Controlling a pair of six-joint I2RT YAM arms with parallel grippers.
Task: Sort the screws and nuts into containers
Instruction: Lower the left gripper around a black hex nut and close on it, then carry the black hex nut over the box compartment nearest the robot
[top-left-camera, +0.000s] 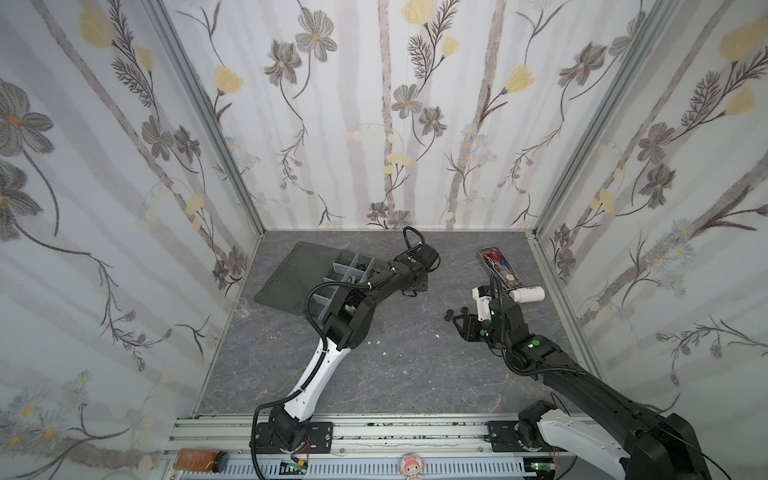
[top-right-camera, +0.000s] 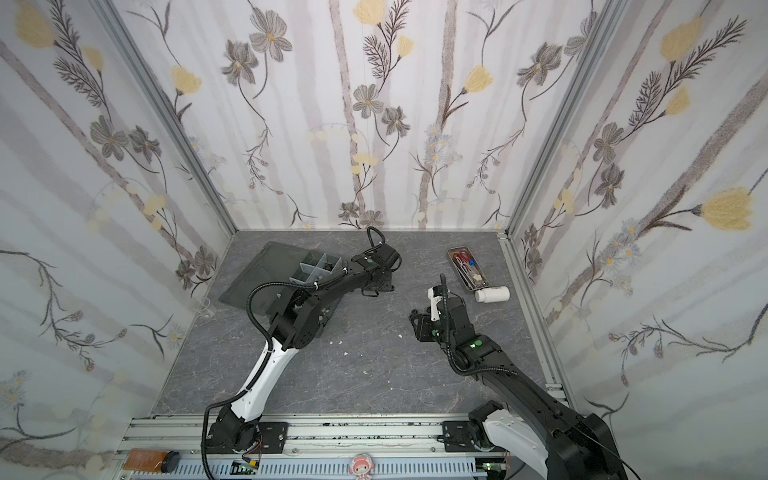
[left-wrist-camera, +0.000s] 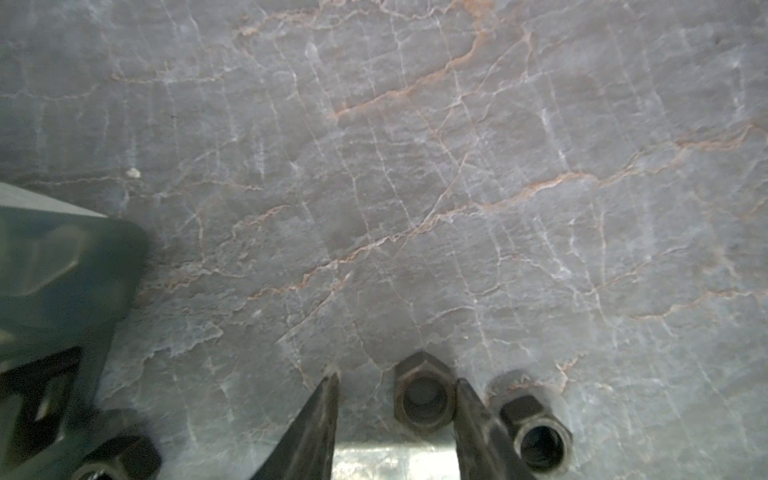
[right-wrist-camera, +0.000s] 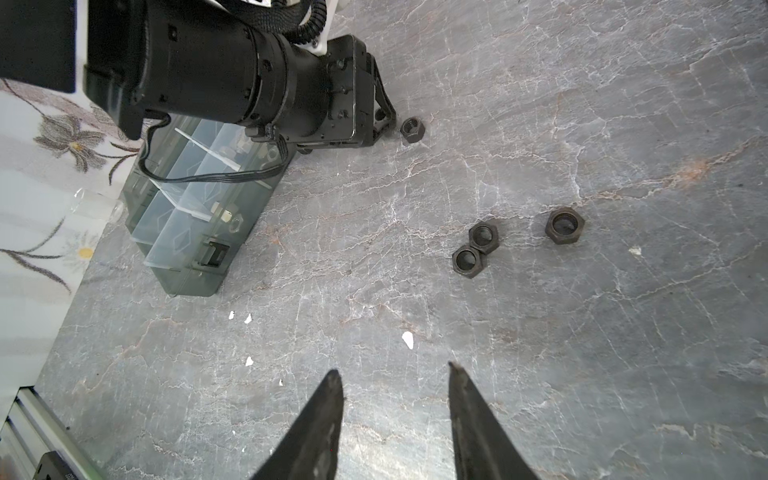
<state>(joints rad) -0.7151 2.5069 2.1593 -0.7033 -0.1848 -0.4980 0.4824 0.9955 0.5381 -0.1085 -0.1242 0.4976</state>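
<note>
Just right of the organizer box (top-left-camera: 291, 274) at the far left, the left gripper (left-wrist-camera: 395, 377) is down on the marble table (top-left-camera: 407, 374), astride a black hex nut (left-wrist-camera: 424, 401). One finger is against it and there is a gap at the other, so the nut is not clamped. Only its wrist view shows this, with two more nuts (left-wrist-camera: 538, 436) close by, making three there. The right wrist view shows four on the table: one (right-wrist-camera: 412, 129) beside that gripper, a touching pair (right-wrist-camera: 483, 237) and a single (right-wrist-camera: 564, 224). The right gripper (right-wrist-camera: 394, 370) hangs near those, at the right, jaws partly apart and empty.
</note>
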